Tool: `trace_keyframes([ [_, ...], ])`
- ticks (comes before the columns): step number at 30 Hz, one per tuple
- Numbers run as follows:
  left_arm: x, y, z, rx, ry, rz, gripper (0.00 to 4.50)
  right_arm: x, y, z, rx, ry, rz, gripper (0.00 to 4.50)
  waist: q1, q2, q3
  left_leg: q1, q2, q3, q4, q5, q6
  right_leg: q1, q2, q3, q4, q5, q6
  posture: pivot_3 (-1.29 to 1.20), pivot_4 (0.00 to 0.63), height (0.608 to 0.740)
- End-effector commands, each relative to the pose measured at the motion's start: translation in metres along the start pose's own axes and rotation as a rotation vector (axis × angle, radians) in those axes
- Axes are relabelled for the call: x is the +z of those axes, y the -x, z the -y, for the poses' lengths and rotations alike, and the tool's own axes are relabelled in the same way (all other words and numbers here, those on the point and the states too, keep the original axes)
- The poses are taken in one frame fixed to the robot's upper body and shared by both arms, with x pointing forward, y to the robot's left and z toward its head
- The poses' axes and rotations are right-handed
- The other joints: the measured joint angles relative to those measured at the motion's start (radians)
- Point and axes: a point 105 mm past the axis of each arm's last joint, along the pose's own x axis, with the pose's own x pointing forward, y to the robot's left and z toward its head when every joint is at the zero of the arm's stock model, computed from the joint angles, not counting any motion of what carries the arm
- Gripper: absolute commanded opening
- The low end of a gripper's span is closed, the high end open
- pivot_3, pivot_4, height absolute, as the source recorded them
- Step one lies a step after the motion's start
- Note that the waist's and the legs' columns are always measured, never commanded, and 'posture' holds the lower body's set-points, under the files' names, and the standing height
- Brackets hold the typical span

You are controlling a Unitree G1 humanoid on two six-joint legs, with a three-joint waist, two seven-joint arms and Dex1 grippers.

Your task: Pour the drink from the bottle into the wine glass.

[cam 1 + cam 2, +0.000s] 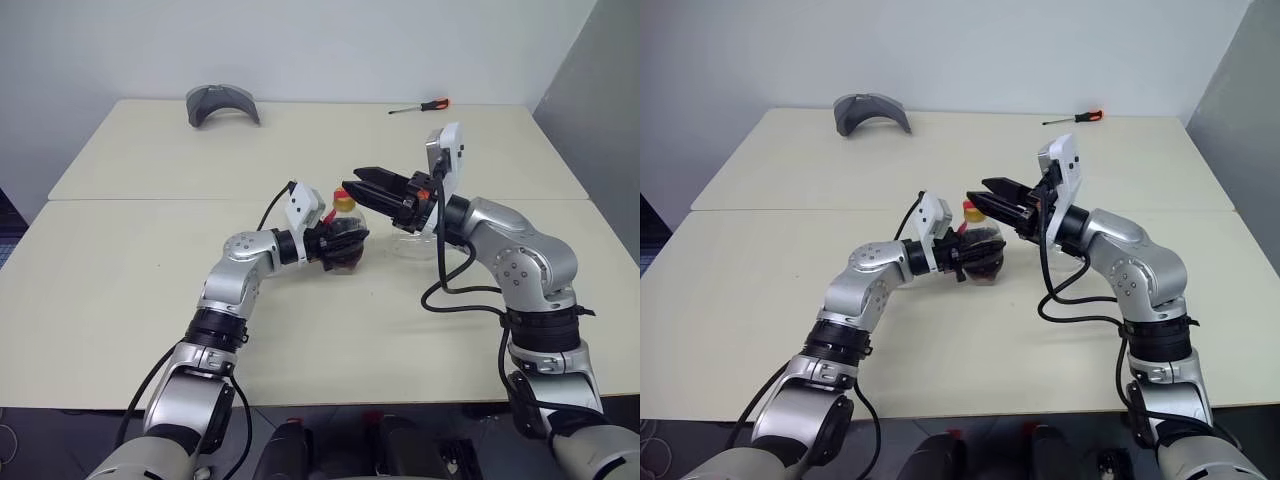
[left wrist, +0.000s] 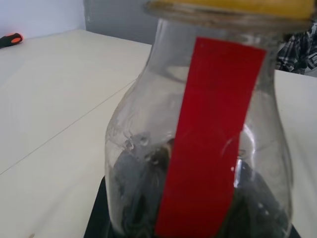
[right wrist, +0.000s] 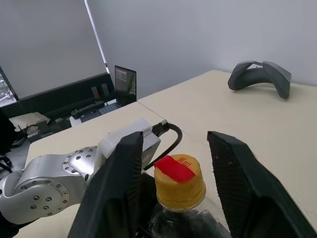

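The bottle (image 1: 345, 232) is held upright near the table's (image 1: 120, 270) middle, clamped in the left gripper (image 1: 341, 243), its cap (image 3: 179, 181) on. The right gripper (image 3: 171, 183) is set around the cap, fingers apart, not touching. Uncapping seems in hand; closing and twisting come next. The glass (image 1: 410, 243) is partly hidden behind the right arm.

Screwdriver (image 1: 421, 105) and grey headset (image 1: 222, 104) on table (image 1: 120, 260)
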Motion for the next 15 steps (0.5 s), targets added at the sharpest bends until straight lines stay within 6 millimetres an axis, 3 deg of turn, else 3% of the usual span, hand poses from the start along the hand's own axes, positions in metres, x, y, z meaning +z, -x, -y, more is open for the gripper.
trace_keyframes([
  [1,0.019,-0.004,0.000,-0.011,-0.057,0.050,1.17,0.014,-0.001,-0.006,0.027,0.051,0.029,2.01,0.000,0.000,0.000,0.000,0.000,0.000,0.000,0.000,0.000,0.000,0.000,0.000,0.000,0.000,0.000,0.00,0.150,0.740],
  [4,0.020,-0.004,0.000,-0.011,-0.058,0.051,1.16,0.009,-0.004,-0.006,0.042,0.064,0.005,2.01,0.000,0.000,0.000,0.000,0.000,0.000,0.000,0.000,0.000,0.000,0.000,0.000,0.000,0.000,0.000,0.00,0.150,0.740],
  [9,0.021,-0.004,0.001,-0.011,-0.061,0.054,1.15,0.005,-0.007,-0.004,0.045,0.087,-0.016,3.59,0.000,0.000,0.000,0.000,0.000,0.000,0.000,-0.001,0.001,0.000,0.000,0.000,0.000,0.000,0.000,0.00,0.150,0.740],
  [15,0.020,-0.003,0.002,-0.012,-0.058,0.051,1.15,0.002,-0.009,-0.005,0.060,0.089,-0.025,3.64,0.000,0.000,0.000,0.000,0.000,0.000,0.000,0.000,0.001,0.000,0.000,0.000,0.000,0.000,0.000,0.00,0.150,0.740],
])
